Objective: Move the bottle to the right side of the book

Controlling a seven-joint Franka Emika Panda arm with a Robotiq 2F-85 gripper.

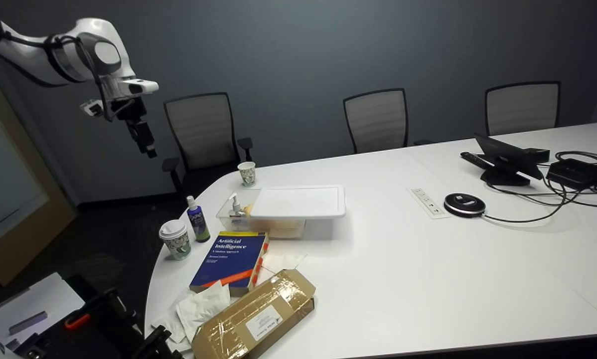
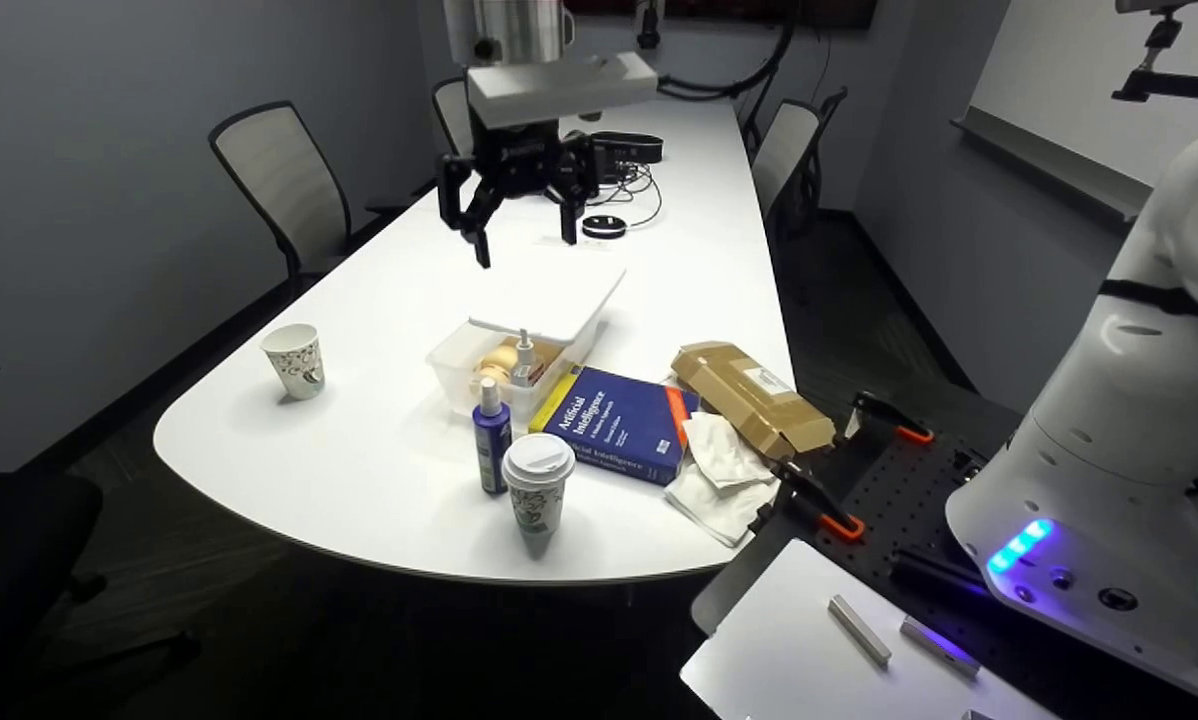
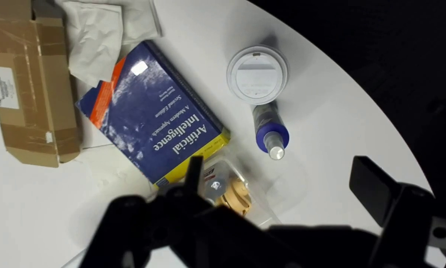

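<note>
The bottle, slim and dark blue-purple with a pale cap, stands upright on the table in both exterior views (image 1: 198,220) (image 2: 492,445) and in the wrist view (image 3: 269,124). The book, dark blue with a yellow band at one end and an orange stripe, lies flat near it in both exterior views (image 1: 231,259) (image 2: 614,418) and in the wrist view (image 3: 152,115). My gripper (image 2: 526,252) is open and empty, high above the table. In the wrist view its fingers (image 3: 279,167) are wide apart, with the bottle's cap showing just beyond the gap. Nothing touches the bottle's cap.
A lidded paper cup (image 2: 537,485) stands close beside the bottle. A clear bin (image 2: 449,375) with a white lid (image 1: 298,202) lies by the book's yellow end. Napkins (image 2: 724,450), a brown box (image 2: 749,395) and an open cup (image 2: 296,360) are around. The table edge curves near the bottle.
</note>
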